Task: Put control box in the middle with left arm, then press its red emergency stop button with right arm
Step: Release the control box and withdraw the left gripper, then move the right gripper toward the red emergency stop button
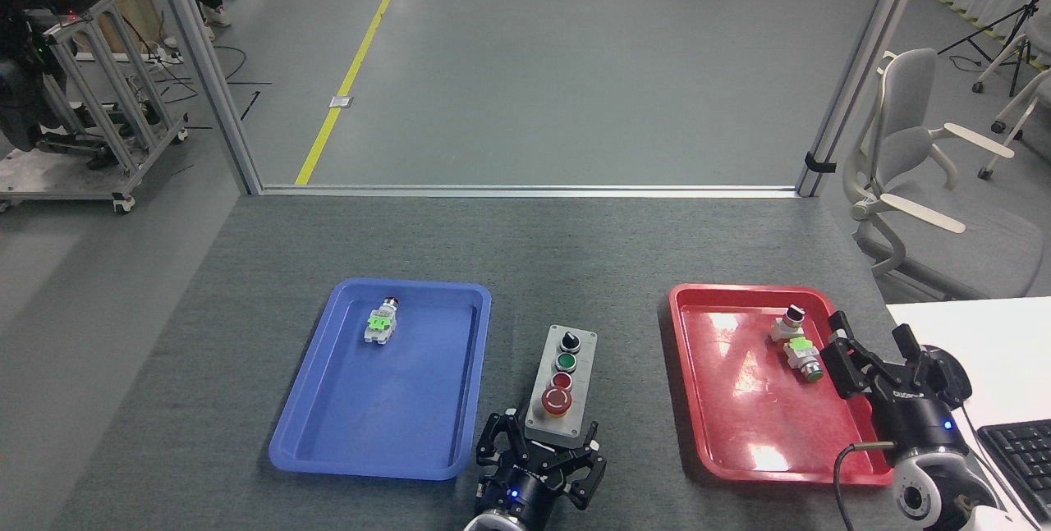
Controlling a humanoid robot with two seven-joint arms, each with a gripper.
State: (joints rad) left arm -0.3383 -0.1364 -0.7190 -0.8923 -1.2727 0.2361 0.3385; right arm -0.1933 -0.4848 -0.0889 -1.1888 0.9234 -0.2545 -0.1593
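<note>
The control box (563,383) lies on the grey mat between the two trays, its long side pointing away from me and nearly straight. Along its light grey lid run a black knob (568,341), a green button (566,362), a small red button and the big red emergency stop button (557,402) at the near end. My left gripper (539,455) comes up from the bottom edge and is shut on the box's near end, one finger on each side. My right gripper (870,344) hovers open over the right rim of the red tray, holding nothing.
A blue tray (394,408) on the left holds one loose white switch part (382,322). The red tray (739,408) on the right holds two such parts (796,341). A white desk with a keyboard (1018,449) sits at the far right, a chair (911,162) beyond it.
</note>
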